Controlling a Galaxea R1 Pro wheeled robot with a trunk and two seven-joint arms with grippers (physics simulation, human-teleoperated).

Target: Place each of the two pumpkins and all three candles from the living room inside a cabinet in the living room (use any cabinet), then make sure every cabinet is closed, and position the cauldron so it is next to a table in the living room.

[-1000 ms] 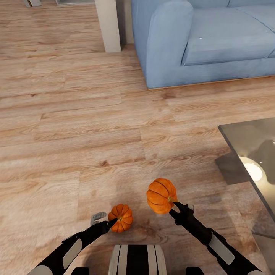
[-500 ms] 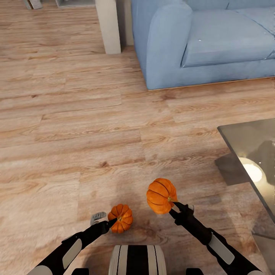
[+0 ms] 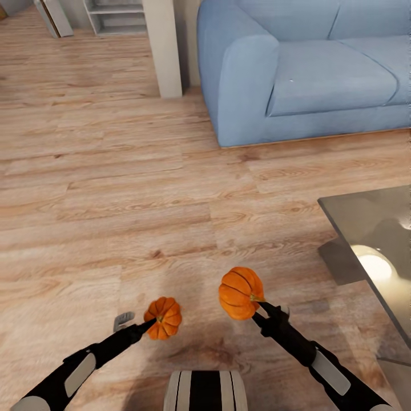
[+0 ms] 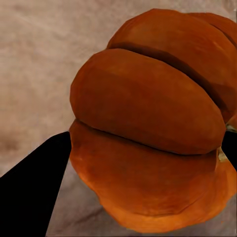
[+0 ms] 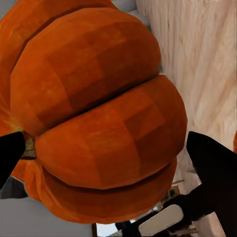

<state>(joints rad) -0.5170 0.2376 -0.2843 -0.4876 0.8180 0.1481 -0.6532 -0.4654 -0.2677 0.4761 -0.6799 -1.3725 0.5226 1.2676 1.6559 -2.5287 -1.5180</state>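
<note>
I have a pumpkin in each gripper, both lifted clear of the wood floor (image 3: 114,188). My left gripper (image 3: 149,323) has its jaws closed onto the smaller-looking pumpkin (image 3: 163,317), which sits low and just left of my trunk (image 3: 205,391); in the left wrist view that pumpkin (image 4: 153,128) sits between the two dark fingers (image 4: 29,192), its ribs running across the frame. My right gripper (image 3: 258,303) is clamped the same way on the other pumpkin (image 3: 241,292), held a little higher and to the right of the first, the two well apart. In the right wrist view this pumpkin (image 5: 94,113) is pressed between the black fingertips (image 5: 212,173) with its stem end toward one of them. Ahead and to the right stands a blue sofa (image 3: 297,74), and a pale column (image 3: 162,45) rises just left of it. The corner of the glass-topped table (image 3: 365,228) shows at the right edge, near my right arm, with a bright round reflection on its surface. Far back at the top left I can make out some pale shelving (image 3: 114,14), too small to read in detail.
</note>
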